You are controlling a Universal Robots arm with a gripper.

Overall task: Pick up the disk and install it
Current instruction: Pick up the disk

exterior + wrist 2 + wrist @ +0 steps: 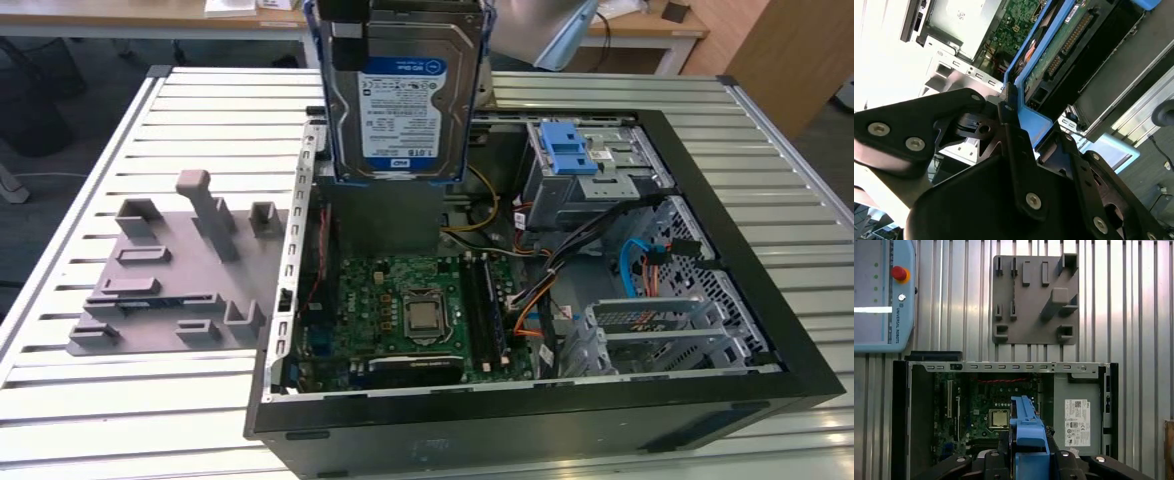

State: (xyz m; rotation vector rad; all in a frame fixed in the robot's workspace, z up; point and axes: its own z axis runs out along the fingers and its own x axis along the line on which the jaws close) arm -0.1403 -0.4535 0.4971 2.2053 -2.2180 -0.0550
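The disk [400, 105] hangs upright over the far end of the open computer case [534, 430], label toward the exterior camera. The gripper [1036, 135] grasps it from above, jaws pinching the disk across its thickness.

On the exterior view's left, a grey plastic stand [167, 270] with upright posts rests on the slatted metal table [200, 100], just beside the case wall.

The case lies on its side with the cover off. It contains, from the exterior view's left:
- a grey metal box [1076, 410] with a white sticker, beneath the disk;
- the green motherboard [400, 310];
- a drive cage [587, 170] with a blue latch;
- blue and orange cables [627, 260] crossing the space beside the cage.
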